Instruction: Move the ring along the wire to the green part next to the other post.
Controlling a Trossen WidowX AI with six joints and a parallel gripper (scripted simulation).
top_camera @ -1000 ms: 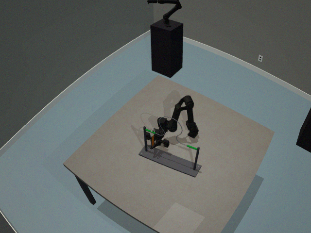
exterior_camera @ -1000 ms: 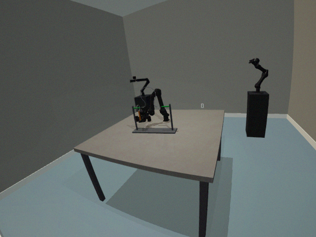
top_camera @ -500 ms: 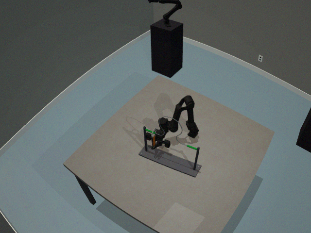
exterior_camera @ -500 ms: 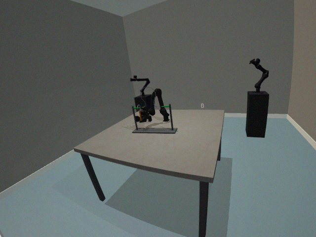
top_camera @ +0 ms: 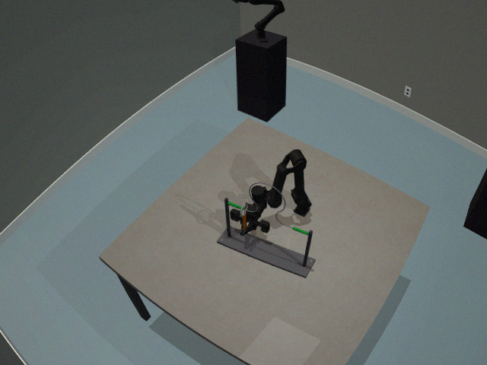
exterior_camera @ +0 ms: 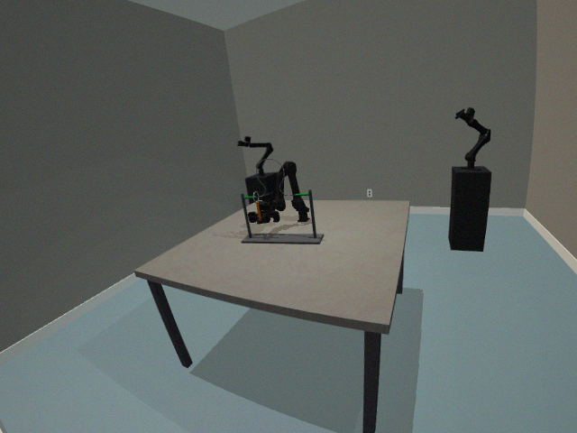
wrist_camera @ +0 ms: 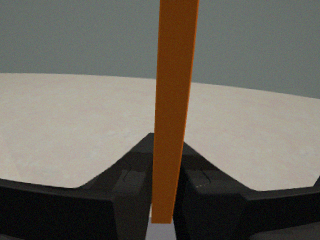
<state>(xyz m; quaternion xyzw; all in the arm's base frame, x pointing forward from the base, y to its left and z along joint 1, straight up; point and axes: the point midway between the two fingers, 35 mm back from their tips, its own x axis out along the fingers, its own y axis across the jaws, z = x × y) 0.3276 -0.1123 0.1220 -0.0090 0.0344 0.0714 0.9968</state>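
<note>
A bare robot lab; grey walls, one table (exterior_camera: 297, 280), arms on black pedestals (exterior_camera: 470, 207).

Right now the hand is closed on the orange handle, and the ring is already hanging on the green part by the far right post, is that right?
Not quite. The hand is closed on the orange handle, but the top view shows the handle and ring at the green part by the left post; the green part by the right post holds nothing.
</note>
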